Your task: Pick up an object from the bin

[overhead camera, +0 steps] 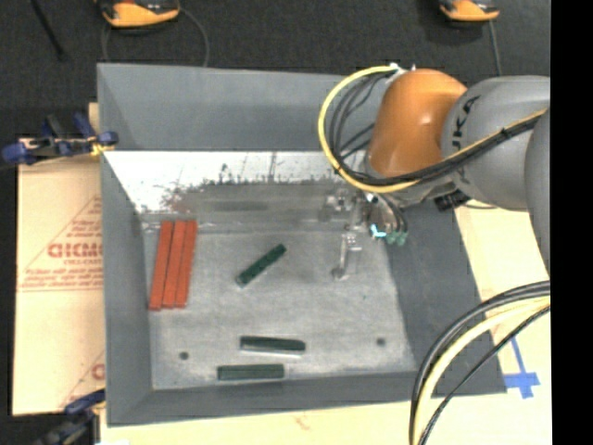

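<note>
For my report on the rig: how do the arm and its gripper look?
The arm is grey with rounded links and dark lettering. An orange dome cover sits at its wrist, with yellow and black cables looping round it. The gripper is silvery metal.

Grey KUKA arm (pixel 508 146) with an orange cover (pixel 412 119)
The arm's rounded silver-grey links carry dark lettering beside the glossy, dome-shaped orange cover; yellow and black cables (pixel 326 123) loop round it, and a slim, pale metal gripper (pixel 344 265) sits beneath.
</note>
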`<state>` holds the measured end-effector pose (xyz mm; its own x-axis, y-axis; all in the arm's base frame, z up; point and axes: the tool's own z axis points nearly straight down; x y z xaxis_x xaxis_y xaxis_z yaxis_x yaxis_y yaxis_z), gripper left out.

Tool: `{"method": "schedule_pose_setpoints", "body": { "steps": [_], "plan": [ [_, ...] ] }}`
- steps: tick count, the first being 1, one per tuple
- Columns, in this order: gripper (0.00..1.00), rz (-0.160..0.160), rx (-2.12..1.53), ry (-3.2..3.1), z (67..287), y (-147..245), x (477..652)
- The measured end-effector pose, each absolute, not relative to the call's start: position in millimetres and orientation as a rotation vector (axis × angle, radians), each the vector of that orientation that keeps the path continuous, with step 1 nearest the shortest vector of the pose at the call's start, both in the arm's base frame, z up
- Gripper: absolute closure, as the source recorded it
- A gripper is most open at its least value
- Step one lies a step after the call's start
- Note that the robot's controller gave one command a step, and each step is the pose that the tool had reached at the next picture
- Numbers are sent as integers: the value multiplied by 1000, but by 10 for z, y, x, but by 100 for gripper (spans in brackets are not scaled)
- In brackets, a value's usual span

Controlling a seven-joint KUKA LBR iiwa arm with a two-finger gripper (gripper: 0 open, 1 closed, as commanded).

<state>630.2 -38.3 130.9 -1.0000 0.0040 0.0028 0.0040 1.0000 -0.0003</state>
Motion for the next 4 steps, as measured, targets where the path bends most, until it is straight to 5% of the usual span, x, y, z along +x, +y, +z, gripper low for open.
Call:
{"method": "schedule_pose_setpoints", "body": {
  "steps": [1, 2, 3, 4],
  "plan": [
    [0, -2, 155, -3137, 784, 219, 6349],
    [0, 0, 435, -3118, 712, 673, 6489],
    [100, -1, 433, -3118, 713, 669, 6488],
    [100, 4, 424, -3127, 2054, 700, 6540]
  ]
}}
